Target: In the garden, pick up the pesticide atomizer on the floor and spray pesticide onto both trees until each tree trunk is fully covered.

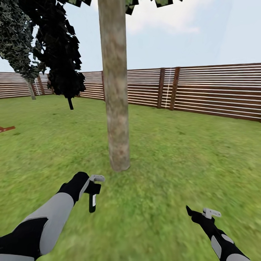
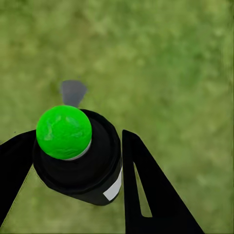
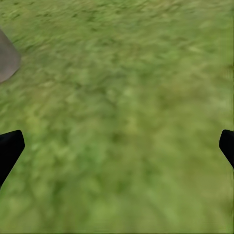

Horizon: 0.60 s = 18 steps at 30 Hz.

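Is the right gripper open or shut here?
Open: the right gripper has its fingertips far apart, bare grass between them.

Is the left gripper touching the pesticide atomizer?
Touching. In the left wrist view the left gripper has its fingers pressed against both sides of the pesticide atomizer.

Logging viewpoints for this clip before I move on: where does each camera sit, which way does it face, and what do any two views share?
Head view: on the robot's head, looking forward and down at the tree trunk, lawn and fence; both arms show.
Left wrist view: by the left pincer, looking down at grass; fingers grip the pesticide atomizer, its top green.
Right wrist view: by the right pincer, facing grass, fingertips wide apart.
Shared: the trunk base shows in the head and right wrist views.
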Motion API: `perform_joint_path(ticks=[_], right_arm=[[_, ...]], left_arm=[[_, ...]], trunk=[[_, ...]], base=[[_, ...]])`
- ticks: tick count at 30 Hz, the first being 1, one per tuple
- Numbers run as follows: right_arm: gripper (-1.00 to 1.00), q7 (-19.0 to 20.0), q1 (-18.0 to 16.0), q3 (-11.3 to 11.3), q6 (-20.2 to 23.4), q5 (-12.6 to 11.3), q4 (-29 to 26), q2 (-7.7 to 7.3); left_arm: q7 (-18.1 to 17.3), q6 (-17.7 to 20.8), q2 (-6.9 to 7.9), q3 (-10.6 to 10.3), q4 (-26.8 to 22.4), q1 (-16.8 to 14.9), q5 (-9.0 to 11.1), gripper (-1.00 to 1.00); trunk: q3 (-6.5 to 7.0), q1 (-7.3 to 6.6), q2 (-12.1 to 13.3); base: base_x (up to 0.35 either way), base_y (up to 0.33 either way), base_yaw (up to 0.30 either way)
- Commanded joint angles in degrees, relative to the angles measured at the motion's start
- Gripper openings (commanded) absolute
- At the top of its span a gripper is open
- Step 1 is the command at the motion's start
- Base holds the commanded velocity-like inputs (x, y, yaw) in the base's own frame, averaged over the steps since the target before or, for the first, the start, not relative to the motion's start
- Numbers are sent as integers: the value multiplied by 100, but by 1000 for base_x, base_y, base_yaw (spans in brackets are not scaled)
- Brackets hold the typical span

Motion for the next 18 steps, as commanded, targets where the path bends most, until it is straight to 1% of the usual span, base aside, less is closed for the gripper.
perform_joint_path(ticks=[1,7,18], right_arm=[[100,-2,0,0,0,0,0,0],[100,-2,0,0,0,0,0,0],[100,-3,0,0,0,0,0,0]], left_arm=[[0,0,0,0,0,1,1,-100],[-1,0,3,0,1,2,1,-100],[1,-7,28,0,1,15,1,-100]], trunk=[[-9,0,0],[-62,0,0],[-140,0,0]], base=[[327,0,-4],[328,0,-91],[328,0,-196]])
